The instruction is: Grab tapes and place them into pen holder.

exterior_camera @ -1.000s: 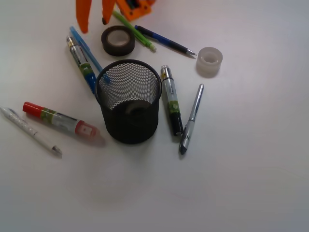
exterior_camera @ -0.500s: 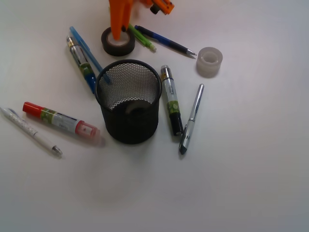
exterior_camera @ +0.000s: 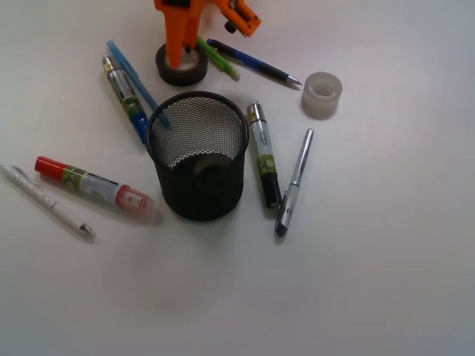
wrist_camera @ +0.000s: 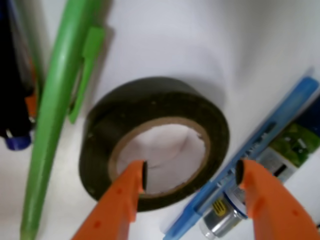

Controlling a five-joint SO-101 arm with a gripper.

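**Gripper down on the dark tape roll**

White tabletop (exterior_camera: 386, 282), items as you see them:

- Gripper (wrist_camera: 191, 175): orange, lowered over the dark tape roll (wrist_camera: 150, 135) at the back of the table. One second ago its fingers hung above and left of the roll; half a second ago it had come down onto it; now it sits slightly lower. Jaws are open about the width of the roll's core: one fingertip (wrist_camera: 132, 182) inside the core, the other outside the rim beside the blue pen (wrist_camera: 260, 145). Nothing is clamped yet.
- Dark tape roll: flat on the table, unmoved, just behind the pen holder (exterior_camera: 197, 156).
- Pen holder: upright, black mesh; another dark roll (exterior_camera: 204, 165) lies inside at the bottom.
- Clear tape roll (exterior_camera: 321, 94): right of the holder, apart from it, unmoved.
- Green pen (wrist_camera: 50, 115): just beside the dark roll, on the side opposite the blue pen.
- Remaining pens and markers: scattered around the holder, unchanged.
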